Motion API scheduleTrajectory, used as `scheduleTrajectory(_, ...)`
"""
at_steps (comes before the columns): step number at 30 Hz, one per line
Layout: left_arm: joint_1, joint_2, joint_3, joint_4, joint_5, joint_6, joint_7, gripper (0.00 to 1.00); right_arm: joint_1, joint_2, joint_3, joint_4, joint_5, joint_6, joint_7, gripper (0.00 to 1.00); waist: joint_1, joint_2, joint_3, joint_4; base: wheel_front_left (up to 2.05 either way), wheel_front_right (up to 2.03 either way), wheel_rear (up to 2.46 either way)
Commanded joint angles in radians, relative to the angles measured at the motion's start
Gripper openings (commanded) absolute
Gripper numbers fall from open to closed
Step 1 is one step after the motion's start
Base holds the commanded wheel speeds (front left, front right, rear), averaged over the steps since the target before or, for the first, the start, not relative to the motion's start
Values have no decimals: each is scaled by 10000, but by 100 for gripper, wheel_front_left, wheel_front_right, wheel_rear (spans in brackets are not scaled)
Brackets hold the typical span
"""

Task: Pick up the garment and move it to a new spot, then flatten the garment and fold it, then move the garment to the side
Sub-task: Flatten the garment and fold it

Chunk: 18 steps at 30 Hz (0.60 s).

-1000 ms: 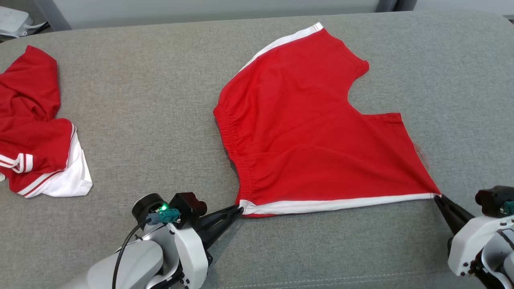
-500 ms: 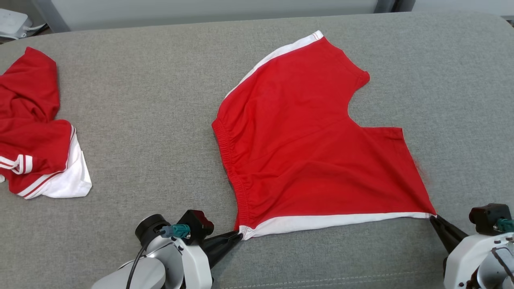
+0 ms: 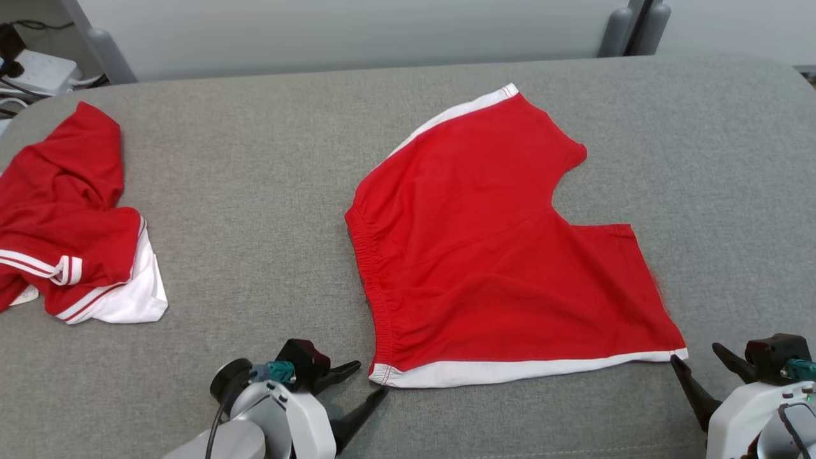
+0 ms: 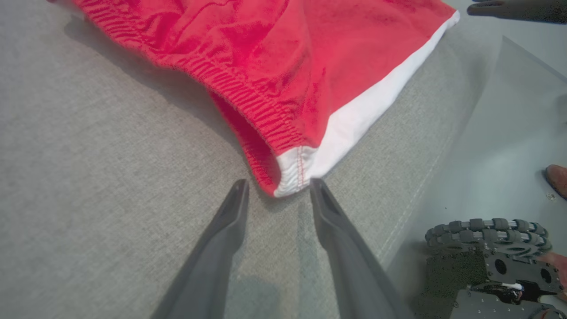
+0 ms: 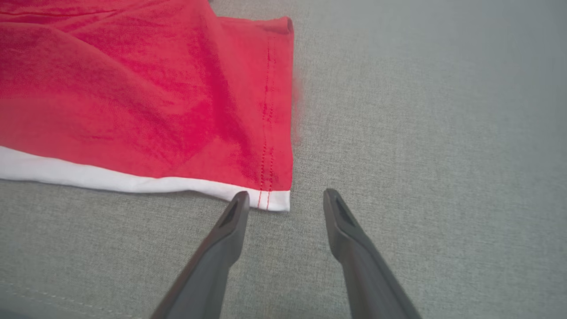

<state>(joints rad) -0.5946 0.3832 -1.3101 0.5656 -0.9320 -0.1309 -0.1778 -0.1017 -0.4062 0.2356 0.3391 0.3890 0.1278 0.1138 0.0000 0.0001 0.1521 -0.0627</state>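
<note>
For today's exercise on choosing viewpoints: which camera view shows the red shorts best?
Head view: the whole red shorts lie spread flat. Left wrist view gives the waistband corner; right wrist view gives the hem corner.

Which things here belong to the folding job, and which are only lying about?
Job: red shorts, flat on the grey cushion; left gripper, fingers open at the waistband corner; right gripper, fingers open at the hem corner.
Lying about: crumpled red and white garment at the far left; white box with cables behind the cushion.

Prob. a lab/test rm — grey padded bench (image 3: 255, 191), power strip (image 3: 39, 65), bare wall (image 3: 350, 32).
</note>
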Motion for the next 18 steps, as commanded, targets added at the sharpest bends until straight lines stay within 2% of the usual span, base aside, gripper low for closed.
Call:
scheduleTrajectory(1,95,139,299,38,-145,2,-72,100,95,-216,-3,-224,-238,29,-192,100,0,-1,-234,79,0,0,0)
scheduleTrajectory(5,145,159,325,364,-355,2,-275,100,103,-118,-225,-441,-555,29,-601,100,0,-1,-598,177,0,0,0)
scheduleTrajectory(9,352,84,830,793,-633,133,-657,100,197,230,-378,-531,-800,29,-1192,100,0,-1,-1055,289,0,0,0)
scheduleTrajectory(14,799,-84,1804,734,-961,774,-816,100,379,580,-428,-513,-1083,29,-1579,100,0,-1,-1467,437,0,0,0)
scheduleTrajectory(18,1330,-47,3530,-301,-528,1654,-834,100,471,916,-538,-665,-1292,29,-2072,100,0,-1,-1643,522,0,0,0)
